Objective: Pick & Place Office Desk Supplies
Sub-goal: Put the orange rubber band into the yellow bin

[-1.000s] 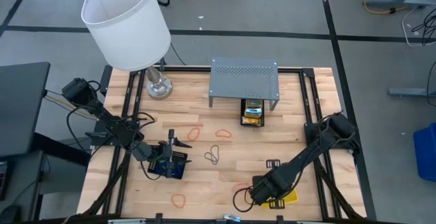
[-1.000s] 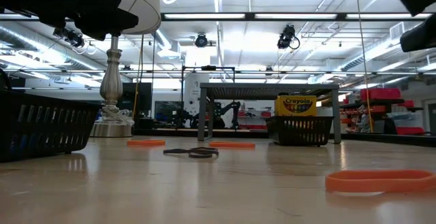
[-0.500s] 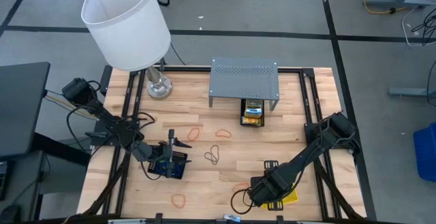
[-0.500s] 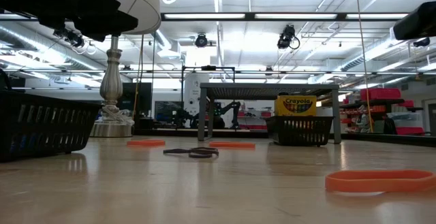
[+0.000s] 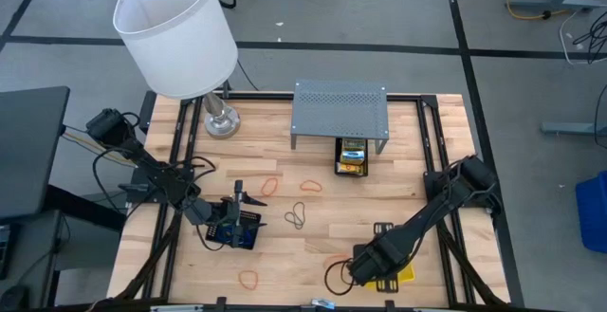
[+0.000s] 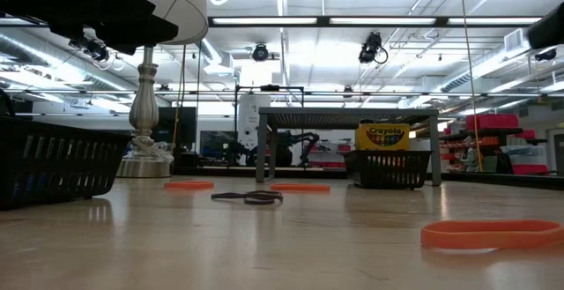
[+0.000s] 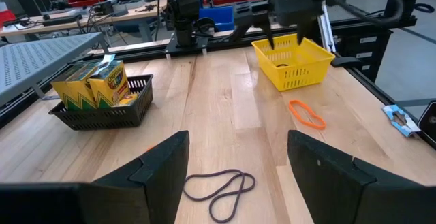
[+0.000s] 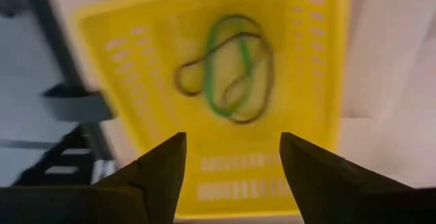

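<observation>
While the right gripper hangs right above the yellow tray at the table's near edge, its two fingers stand wide apart with nothing between them. Directly beneath those fingers a green rubber band lies loose on the tray floor. Just beside this gripper, toward the table's middle, an orange band lies flat on the wood.

Across the table, the left gripper sits over a black mesh tray, its fingers parted and empty. Just ahead of it a dark purple band lies doubled on the boards, with two more orange bands a little beyond.

Farther off, well away from both grippers, a second black tray holding crayon boxes stands at the front of the grey metal shelf. A white-shaded lamp stands at the far corner.
</observation>
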Robot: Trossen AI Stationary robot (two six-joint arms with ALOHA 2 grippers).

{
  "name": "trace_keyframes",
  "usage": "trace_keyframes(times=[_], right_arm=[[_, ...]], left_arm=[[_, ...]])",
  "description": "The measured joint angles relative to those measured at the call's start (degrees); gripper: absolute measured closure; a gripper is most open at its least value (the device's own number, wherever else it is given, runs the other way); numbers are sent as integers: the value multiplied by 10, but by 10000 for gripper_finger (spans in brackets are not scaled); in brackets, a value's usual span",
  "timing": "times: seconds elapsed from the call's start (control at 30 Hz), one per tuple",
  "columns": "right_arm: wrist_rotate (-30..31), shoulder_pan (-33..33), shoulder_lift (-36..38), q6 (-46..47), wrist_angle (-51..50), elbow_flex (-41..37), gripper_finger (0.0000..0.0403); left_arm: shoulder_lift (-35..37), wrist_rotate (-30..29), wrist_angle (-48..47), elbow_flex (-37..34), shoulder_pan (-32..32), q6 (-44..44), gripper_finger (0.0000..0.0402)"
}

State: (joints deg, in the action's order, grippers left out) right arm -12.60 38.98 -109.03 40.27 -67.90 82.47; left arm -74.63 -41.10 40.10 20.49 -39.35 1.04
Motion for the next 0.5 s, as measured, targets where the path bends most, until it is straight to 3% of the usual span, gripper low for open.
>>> trace_keyframes(times=[0.2,0.5], right_arm=[[41,-11,21,-14,82,1,170],[133,-46,8,-147,198,1,171]], left_arm=[[0,0,0,0,0,0,150],[0,0,0,0,0,0,150]])
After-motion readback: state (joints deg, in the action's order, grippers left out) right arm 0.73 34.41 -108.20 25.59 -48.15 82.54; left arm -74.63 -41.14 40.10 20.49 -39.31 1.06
